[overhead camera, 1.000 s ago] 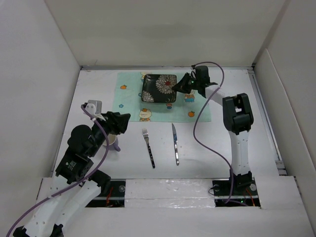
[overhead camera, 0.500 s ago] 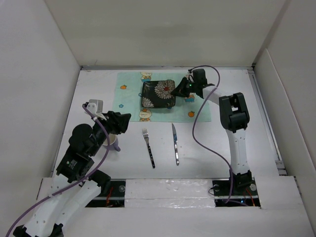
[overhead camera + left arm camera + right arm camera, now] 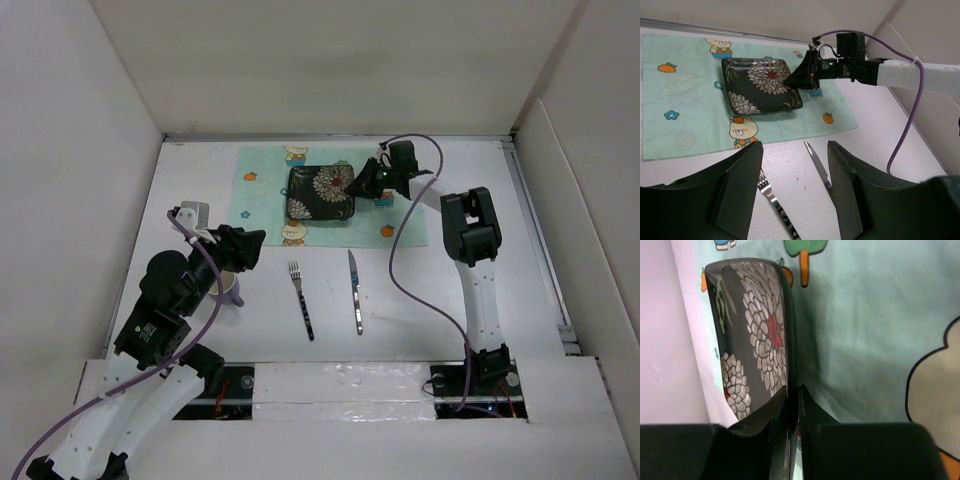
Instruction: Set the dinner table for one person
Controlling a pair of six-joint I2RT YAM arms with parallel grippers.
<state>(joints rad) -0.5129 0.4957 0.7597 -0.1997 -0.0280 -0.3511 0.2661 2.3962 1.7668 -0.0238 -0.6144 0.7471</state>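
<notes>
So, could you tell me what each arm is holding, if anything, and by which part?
The right gripper pinches the floral plate by its right rim; the left gripper holds nothing, jaws open.

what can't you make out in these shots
- Cup, top view: mostly hidden under the left gripper; its contents can't be seen.
- Fork and knife, left wrist view: partly behind the left gripper; the fork's handle is cut off by the bottom edge.
- Right gripper, right wrist view: it flanks the plate rim, but it's too close and dark to tell if it pinches it.
</notes>
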